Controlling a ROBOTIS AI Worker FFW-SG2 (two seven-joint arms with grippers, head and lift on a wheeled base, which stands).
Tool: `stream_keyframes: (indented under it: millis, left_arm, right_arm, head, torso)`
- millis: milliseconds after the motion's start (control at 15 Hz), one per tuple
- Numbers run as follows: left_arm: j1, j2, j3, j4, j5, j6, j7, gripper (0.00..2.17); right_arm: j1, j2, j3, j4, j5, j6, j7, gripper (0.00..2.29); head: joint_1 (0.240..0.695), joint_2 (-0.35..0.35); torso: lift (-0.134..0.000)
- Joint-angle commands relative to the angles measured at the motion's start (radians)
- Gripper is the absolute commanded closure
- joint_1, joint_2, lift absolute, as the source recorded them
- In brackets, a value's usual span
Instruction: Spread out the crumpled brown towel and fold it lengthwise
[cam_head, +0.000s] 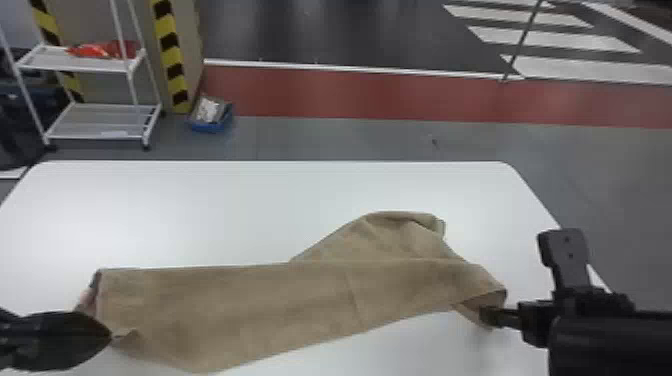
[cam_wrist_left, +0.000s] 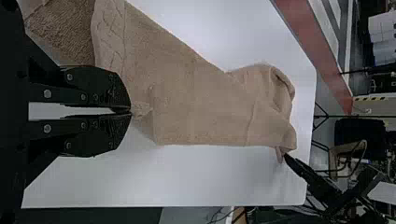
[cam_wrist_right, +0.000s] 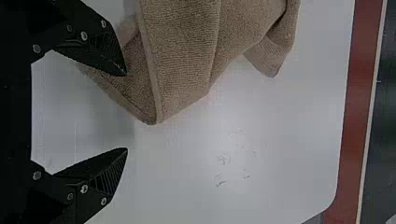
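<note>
- Brown towel (cam_head: 260, 300) lies across the near part of the white surface (cam_head: 200, 210), stretched side to side in a long band, not folded neatly lengthwise.
- Left claw (cam_head: 112, 337) is at the towel's left end, clenched on a small pinched bit of cloth near a corner; the left wrist view shows its two tips together with the bit poking out from them.
- Right claw (cam_head: 520, 275) is at the towel's right end, released; the right wrist view shows its fingers spread wide, one overlapping the cloth edge, the other apart from the towel, over the surface. Cannot tell if the overlapping finger touches the cloth.
- Rumpled flap (cam_head: 390, 235) of the towel sticks out on the far side, right of the middle, with a curled edge.
- Near side of the towel slants, hanging nearer the robot toward the left.
- Right end is turned over, a darker fold showing beside the right claw.
- Patterned border (cam_wrist_left: 109, 42) shows by the left end, next to rougher terry cloth.
- Beyond the surface, on the left: white rack (cam_head: 95, 136) with red stuff (cam_head: 102, 49) on its upper shelf, blue bin (cam_head: 210, 128) on the floor, yellow-black striped edging (cam_head: 170, 55).
- Red floor band (cam_head: 350, 95) runs across behind.
</note>
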Motion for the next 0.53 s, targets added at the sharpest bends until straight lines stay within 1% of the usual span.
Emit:
stream_keyframes:
  millis: [0,133,200,267,400,467]
  left_arm:
    - [0.000,0.000,0.001,0.001,-0.001,-0.003,-0.003,1.05]
    - [0.000,0.000,0.001,0.001,-0.003,0.000,-0.004,1.05]
    - [0.000,0.000,0.001,0.002,-0.003,0.000,-0.004,1.05]
    - [0.000,0.000,-0.001,0.002,-0.005,0.000,-0.004,1.05]
    - [0.000,-0.002,-0.001,0.002,-0.006,-0.003,-0.004,1.05]
    - [0.000,0.000,-0.002,0.002,-0.006,-0.003,-0.004,1.05]
  right_arm:
    - [-0.006,0.004,0.005,0.026,-0.003,-0.020,-0.001,0.37]
    - [-0.006,0.004,0.003,0.029,-0.003,-0.017,-0.001,0.47]
    - [-0.006,0.004,0.000,0.029,0.004,-0.013,0.001,0.62]
    - [-0.004,0.004,-0.002,0.027,0.007,-0.013,0.001,0.79]
    - [-0.003,0.004,-0.006,0.026,0.007,-0.010,-0.001,1.32]
    - [-0.003,0.004,-0.008,0.023,0.007,-0.010,-0.001,1.43]
  head:
    - [0.695,-0.138]
    - [0.695,-0.132]
    - [0.695,-0.130]
    - [0.695,-0.130]
    - [0.695,-0.135]
    - [0.695,-0.137]
  torso:
    - [-0.128]
    - [-0.128]
    - [-0.128]
    - [-0.128]
    - [-0.128]
    - [-0.128]
